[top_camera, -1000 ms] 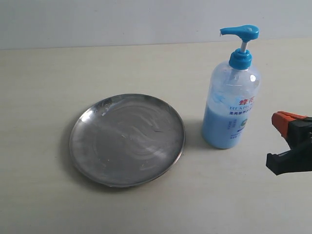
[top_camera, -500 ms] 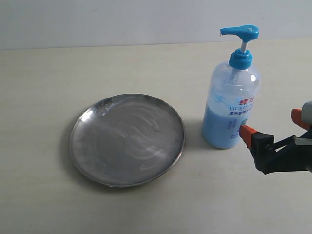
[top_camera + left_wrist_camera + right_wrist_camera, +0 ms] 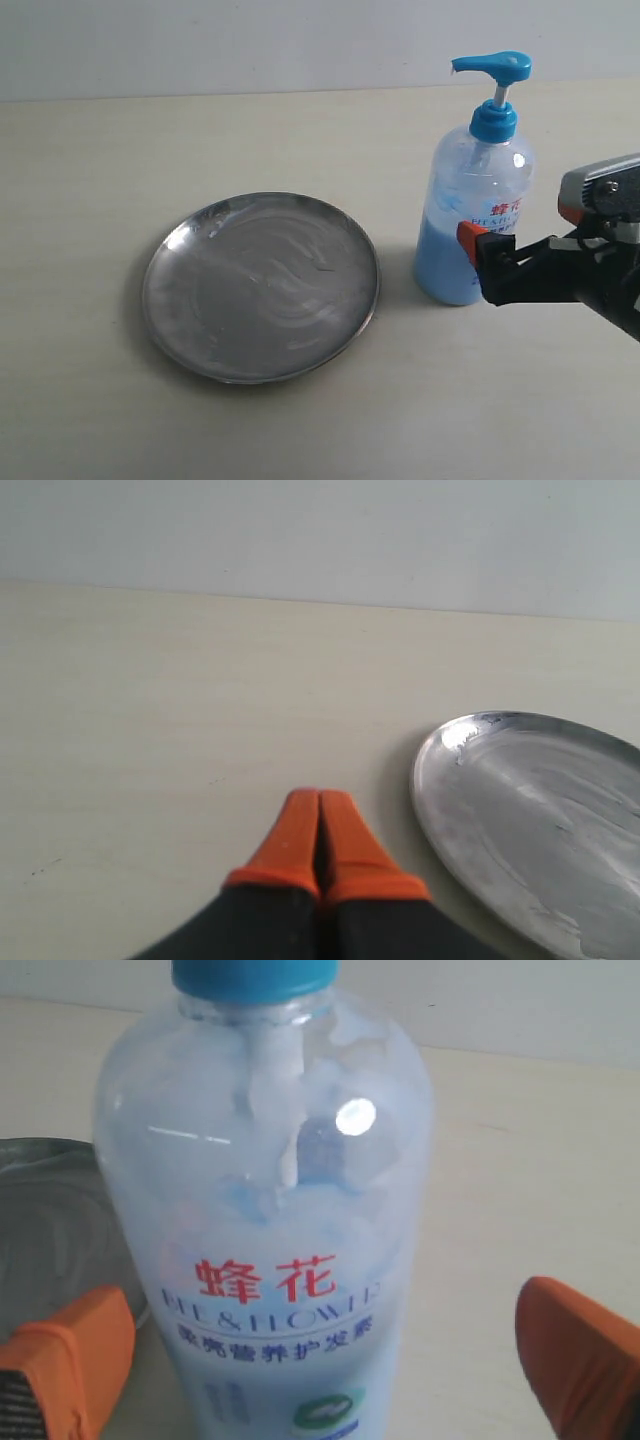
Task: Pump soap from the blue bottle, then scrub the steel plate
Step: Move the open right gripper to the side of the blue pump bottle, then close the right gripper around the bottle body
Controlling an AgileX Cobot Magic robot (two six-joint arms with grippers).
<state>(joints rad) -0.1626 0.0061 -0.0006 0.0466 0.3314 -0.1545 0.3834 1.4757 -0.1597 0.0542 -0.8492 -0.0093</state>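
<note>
Item one: my right gripper (image 3: pixel 320 1360), jaws spread wide either side of the blue bottle (image 3: pixel 468 215), I judge to steady it for pumping. Item two: left gripper (image 3: pixel 320 825), fingers pressed together, parked beside the steel plate (image 3: pixel 262 287).

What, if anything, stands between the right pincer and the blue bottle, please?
Nothing visible does. The right pincer is open, and in the right wrist view its orange fingertips flank the blue bottle with no object in between.

Pale table (image 3: pixel 100 150) bears the steel plate (image 3: pixel 262 287) beside the upright blue bottle (image 3: pixel 470 200).
</note>
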